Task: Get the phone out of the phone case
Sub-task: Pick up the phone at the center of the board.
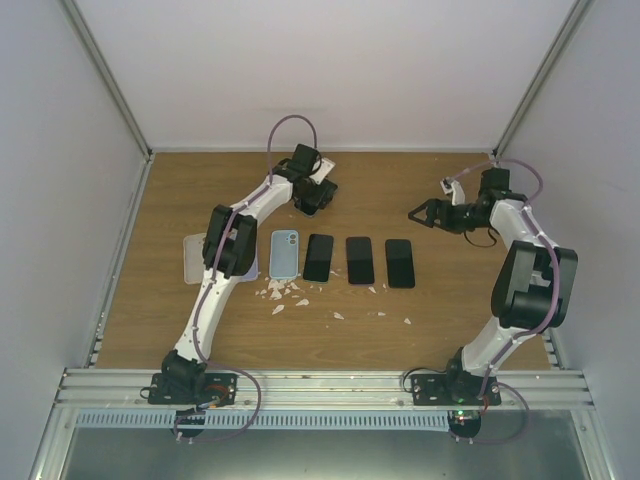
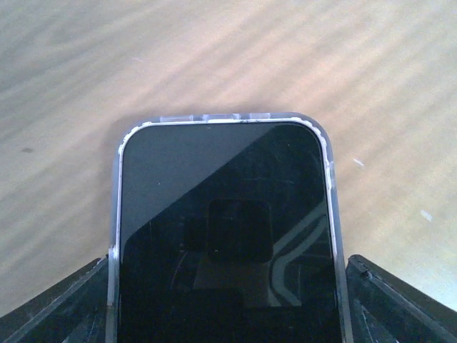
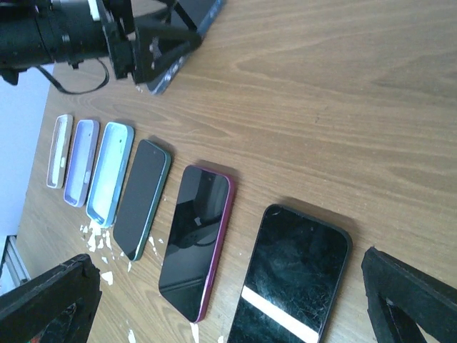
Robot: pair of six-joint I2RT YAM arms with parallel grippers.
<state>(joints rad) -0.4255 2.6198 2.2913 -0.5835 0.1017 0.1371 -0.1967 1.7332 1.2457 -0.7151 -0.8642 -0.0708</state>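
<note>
Phone [image 2: 225,236] lies screen-up in clear phone case [image 2: 327,153], far side of the wooden table [image 1: 450,330], left of centre. Long axis runs straight away from the left wrist camera; the near end is cut off. Left gripper [image 2: 227,268] straddles the case's long edges, can't tell if it's clamped. From above it hides most of the phone. Right gripper [image 3: 228,279] gapes wide, nothing in it. Three dark phones [image 1: 360,260] in a row mid-table, white flecks [image 1: 285,292] nearby. White walls [image 1: 330,70] all round.
</note>
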